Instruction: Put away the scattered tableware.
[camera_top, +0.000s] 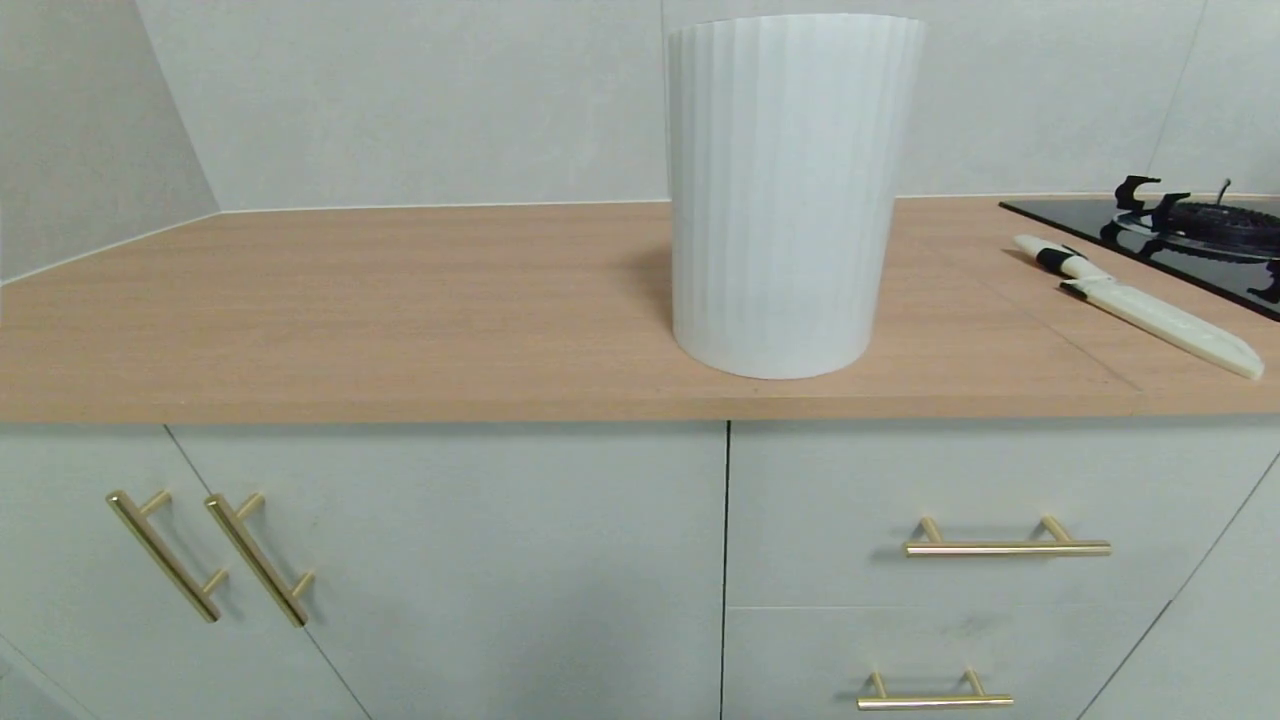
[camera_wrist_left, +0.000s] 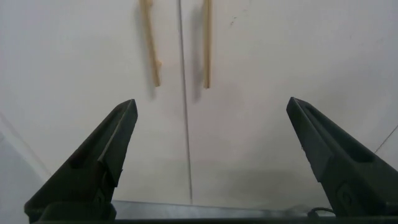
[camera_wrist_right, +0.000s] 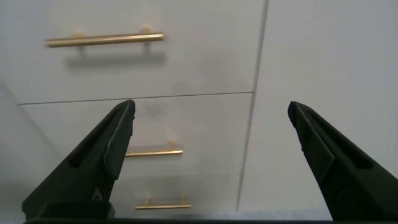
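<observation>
One white ribbed container (camera_top: 780, 200) stood on the wooden countertop (camera_top: 350, 310) in the head view. A white knife (camera_top: 1140, 305) lay at the container's 3 o'clock, well apart from it and just beside the black hob (camera_top: 1200, 235), its tip toward 4 o'clock.

In the left wrist view, the left gripper (camera_wrist_left: 211, 109) had its jaws spread wide, holding nothing, facing cabinet doors (camera_wrist_left: 261, 74) with gold door handles (camera_wrist_left: 207, 43).

In the right wrist view, the right gripper (camera_wrist_right: 211, 109) was likewise released and unloaded, facing drawer fronts (camera_wrist_right: 186, 74) with gold drawer handles (camera_wrist_right: 104, 40).
</observation>
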